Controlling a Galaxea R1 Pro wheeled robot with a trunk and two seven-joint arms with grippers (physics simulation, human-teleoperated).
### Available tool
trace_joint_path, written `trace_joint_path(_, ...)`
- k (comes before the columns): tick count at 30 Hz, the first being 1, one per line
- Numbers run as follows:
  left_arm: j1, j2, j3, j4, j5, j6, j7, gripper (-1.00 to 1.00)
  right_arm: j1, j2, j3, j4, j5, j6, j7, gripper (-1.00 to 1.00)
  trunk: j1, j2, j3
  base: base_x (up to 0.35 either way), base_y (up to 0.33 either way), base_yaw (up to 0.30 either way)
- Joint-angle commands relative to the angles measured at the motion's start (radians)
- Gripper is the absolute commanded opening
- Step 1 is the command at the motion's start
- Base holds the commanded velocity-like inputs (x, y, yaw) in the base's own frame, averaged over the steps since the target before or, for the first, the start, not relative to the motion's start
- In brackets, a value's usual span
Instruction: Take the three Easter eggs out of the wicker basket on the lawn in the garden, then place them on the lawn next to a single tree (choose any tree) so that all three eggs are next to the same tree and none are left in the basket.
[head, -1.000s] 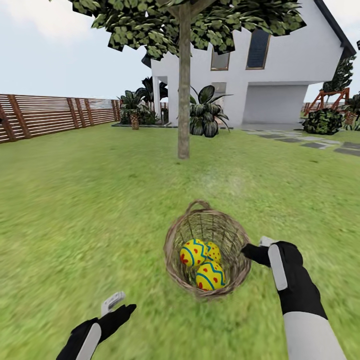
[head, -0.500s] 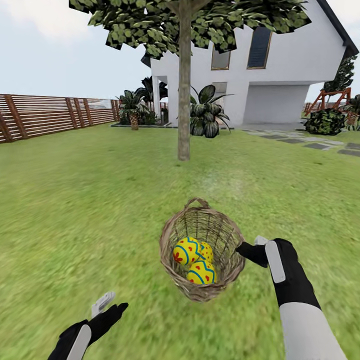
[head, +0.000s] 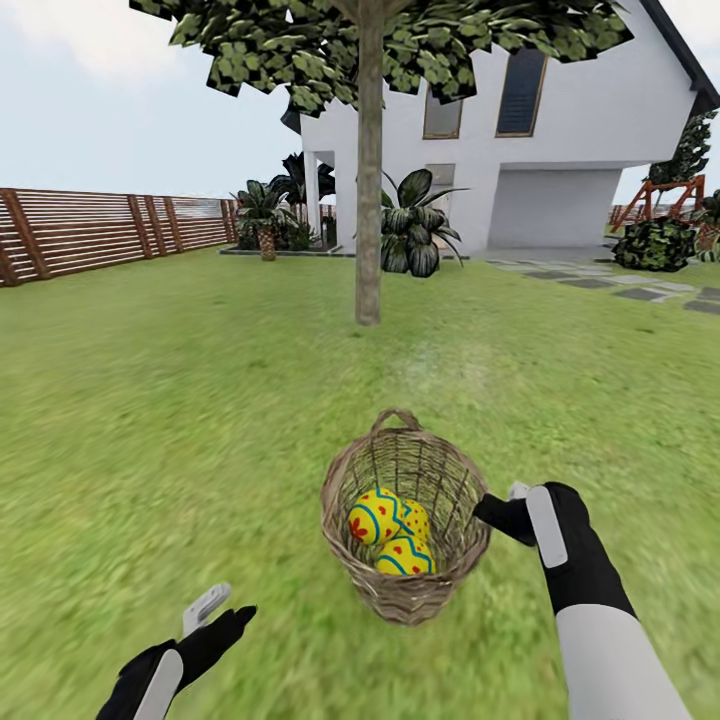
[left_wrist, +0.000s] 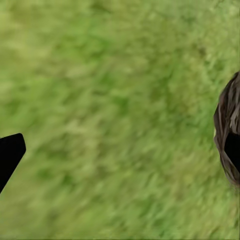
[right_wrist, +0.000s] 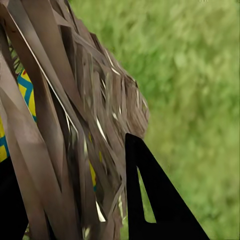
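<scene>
Right gripper (head: 497, 512) clamped on wicker basket (head: 405, 590) rim, three Easter eggs (head: 392, 530) inside; left gripper (head: 222, 615) near basket, aperture indeterminate.

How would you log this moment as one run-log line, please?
right claw: shut on wicker basket rim | three Easter eggs: inside basket | left claw: free over lawn | tree: ahead
</scene>
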Motion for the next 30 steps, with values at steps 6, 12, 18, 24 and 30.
trace_joint_path(6, -0.001, -0.002, 0.005, -0.001, 0.002, 0.007, -0.001, 1.00, -0.001, 0.001, -0.002, 0.003, -0.042, 0.002, -0.009, -1.00, 0.000, 0.000, -0.001, 0.332, 0.000, 0.000)
trace_joint_path(12, -0.001, -0.002, 0.005, -0.001, 0.002, 0.007, -0.001, 1.00, 0.000, 0.000, -0.002, 0.004, -0.048, 0.002, -0.009, -1.00, 0.000, 0.000, -0.001, 0.332, 0.000, 0.000)
trace_joint_path(18, -0.001, -0.002, 0.005, -0.001, 0.002, 0.007, -0.002, 1.00, 0.000, 0.000, -0.002, 0.004, -0.049, 0.002, -0.009, -1.00, 0.000, 0.000, -0.001, 0.332, 0.000, 0.000)
trace_joint_path(24, -0.001, -0.001, 0.005, -0.001, 0.002, 0.007, -0.003, 1.00, 0.000, 0.000, -0.002, 0.004, -0.050, 0.002, -0.009, -1.00, 0.000, 0.000, -0.001, 0.332, 0.000, 0.000)
trace_joint_path(30, -0.001, -0.001, 0.005, -0.001, 0.002, 0.007, -0.004, 1.00, 0.000, -0.001, -0.002, 0.004, -0.050, 0.002, -0.009, -1.00, 0.000, 0.000, -0.001, 0.332, 0.000, 0.000)
